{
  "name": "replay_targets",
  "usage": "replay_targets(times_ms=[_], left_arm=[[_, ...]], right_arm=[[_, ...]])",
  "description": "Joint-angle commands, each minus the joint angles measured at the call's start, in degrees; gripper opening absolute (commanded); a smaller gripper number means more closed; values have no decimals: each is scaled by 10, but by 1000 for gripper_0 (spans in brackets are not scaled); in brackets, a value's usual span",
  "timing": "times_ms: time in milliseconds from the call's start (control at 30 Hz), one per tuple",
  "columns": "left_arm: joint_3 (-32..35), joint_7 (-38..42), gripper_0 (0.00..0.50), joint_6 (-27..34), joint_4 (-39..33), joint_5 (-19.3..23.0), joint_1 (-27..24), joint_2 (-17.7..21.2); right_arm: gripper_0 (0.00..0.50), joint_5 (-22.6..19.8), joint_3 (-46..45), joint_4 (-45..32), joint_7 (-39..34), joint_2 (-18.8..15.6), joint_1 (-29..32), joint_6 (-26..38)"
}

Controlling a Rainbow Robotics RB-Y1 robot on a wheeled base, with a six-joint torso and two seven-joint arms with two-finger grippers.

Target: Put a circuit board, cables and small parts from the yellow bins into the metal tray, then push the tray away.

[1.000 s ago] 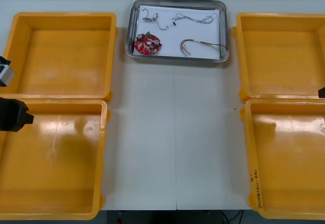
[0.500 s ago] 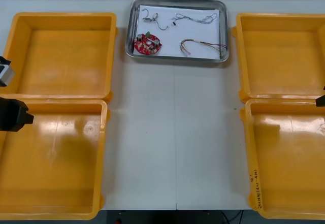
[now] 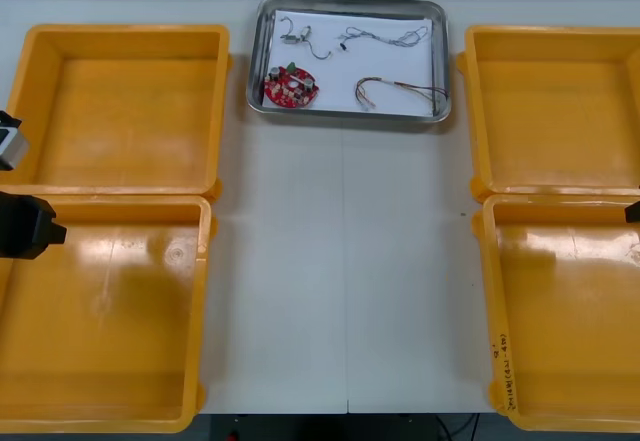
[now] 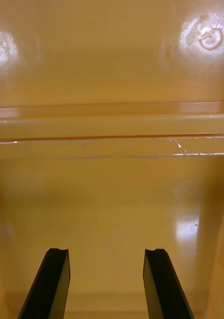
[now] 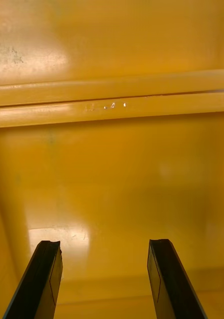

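Observation:
The metal tray (image 3: pixel 258 71) sits at the table's far middle, white inside. In it lie a round red circuit board (image 3: pixel 290 87), a small metal part (image 3: pixel 292 33), a twisted cable (image 3: pixel 385 35) and a red and yellow cable (image 3: pixel 398 89). My left arm (image 3: pixel 22 223) rests at the left edge over the left bins. My right arm (image 3: pixel 633 211) just shows at the right edge. The left gripper (image 5: pixel 105 271) is open above a bare orange bin floor (image 5: pixel 112 189). The right gripper (image 4: pixel 106 276) is open too, over another bare bin floor (image 4: pixel 112 209).
Two yellow bins stand on each side: far left (image 3: pixel 125 106), near left (image 3: pixel 100 316), far right (image 3: pixel 552 106) and near right (image 3: pixel 565 311). All four look bare inside. A light table strip (image 3: pixel 345 261) runs between them. Shoes show beyond the far edge.
The right arm's tip at the right edge has slid a little nearer, from beside the far right bin's near rim to over the near right bin. The left arm and tray are unmoved.

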Motion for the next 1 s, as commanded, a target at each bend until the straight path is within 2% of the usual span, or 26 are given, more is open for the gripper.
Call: replay_targets(times_ms=[33, 1000], left_arm=[[10, -50, 500, 3, -19, 4, 10, 23], [10, -50, 500, 3, -19, 4, 10, 23]], right_arm=[[430, -5, -15, -4, -17, -20, 3, 14], [429, -8, -21, -4, -25, -20, 0, 32]])
